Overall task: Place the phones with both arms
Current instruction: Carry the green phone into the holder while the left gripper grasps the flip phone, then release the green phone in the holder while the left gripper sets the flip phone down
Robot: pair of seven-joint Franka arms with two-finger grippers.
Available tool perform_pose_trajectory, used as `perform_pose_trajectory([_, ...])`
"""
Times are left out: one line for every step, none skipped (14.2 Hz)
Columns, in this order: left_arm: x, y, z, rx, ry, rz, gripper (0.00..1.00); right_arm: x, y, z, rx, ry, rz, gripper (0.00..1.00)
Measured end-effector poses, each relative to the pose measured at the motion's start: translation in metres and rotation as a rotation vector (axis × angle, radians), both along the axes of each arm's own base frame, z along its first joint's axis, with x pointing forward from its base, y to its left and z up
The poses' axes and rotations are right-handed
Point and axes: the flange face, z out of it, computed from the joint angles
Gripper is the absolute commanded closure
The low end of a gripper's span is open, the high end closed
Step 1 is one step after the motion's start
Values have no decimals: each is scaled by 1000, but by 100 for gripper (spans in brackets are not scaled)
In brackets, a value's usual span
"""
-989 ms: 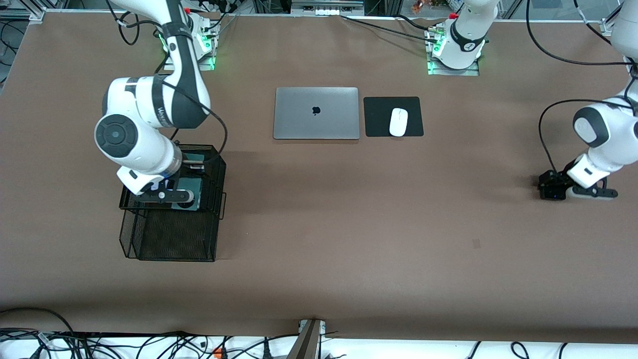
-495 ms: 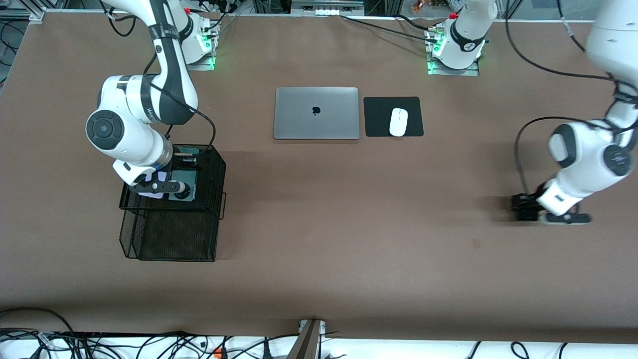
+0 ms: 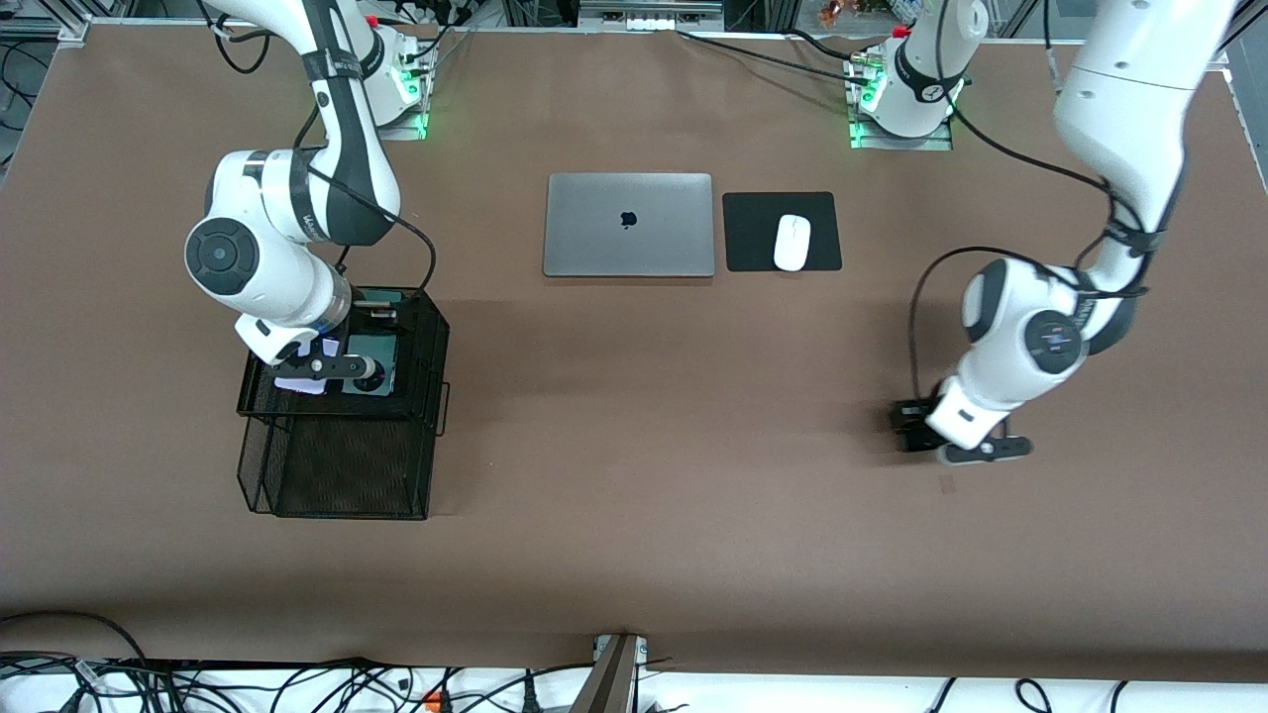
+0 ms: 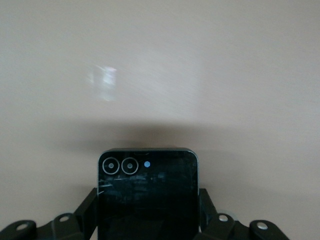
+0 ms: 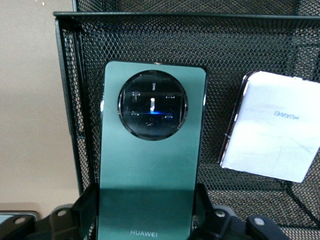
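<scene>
Brown tabletop, wide and mostly bare, and your two arms are working its two ends. The dark green phone (image 5: pixel 150 165) sits pinched between the right gripper (image 3: pixel 327 371)'s jaws, camera ring up, hanging over the upper tray of the black mesh organiser (image 3: pixel 416 337). Beside it in that same tray lies the white-pink phone (image 5: pixel 272 132), flat on the mesh, apart from the green one. Lower the green phone straight, keep that gap to the white-pink one, and let the phone lie flat on the mesh before you spread the jaws; the mesh wall is near its other edge, so don't drift that way either.

Now your left gripper (image 3: pixel 951 436): its jaws are clamped on the edges of the small black phone (image 4: pixel 147 195), low over open table toward the left arm's end. The wrist view shows nothing but bare surface under it. That one still has the whole table to cross if it is bound for the organiser, I'd judge, so hold it level.

The organiser's lower tray (image 3: pixel 337 475), nearer the front camera, looks empty. Farther from the front camera, mid-table, the closed grey laptop (image 3: pixel 628 225) and the white mouse (image 3: pixel 792 242) on its black pad (image 3: pixel 753 233) stay out of your way.
</scene>
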Motion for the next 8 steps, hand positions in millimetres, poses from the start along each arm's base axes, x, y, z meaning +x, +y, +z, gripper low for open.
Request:
perform_pose_trajectory([0, -29, 6, 8, 21, 36, 100, 0, 0, 0, 0, -4, 0, 89])
perform_pose_trajectory([-1, -58, 13, 15, 33, 68, 100, 1, 0, 0, -1, -12, 1, 85])
perform_pose_trajectory([-5, -87, 18, 19, 37, 95, 100, 3, 0, -1, -4, -22, 1, 81])
perform_pose_trajectory([-9, -116, 20, 19, 35, 120, 100, 3, 0, -3, -7, -28, 1, 62])
perform_pose_trajectory([-14, -145, 19, 17, 32, 135, 100, 4, 0, -5, -12, -30, 1, 46])
perform_pose_trajectory([-20, -172, 16, 13, 30, 137, 100, 4, 0, -8, -17, -32, 1, 24])
perform_pose_trajectory([-25, -200, 12, 7, 27, 131, 100, 4, 1, -9, -19, -33, 1, 10])
perform_pose_trajectory([-29, -226, 8, 0, 23, 117, 100, 5, 1, -9, -21, -35, 0, 2])
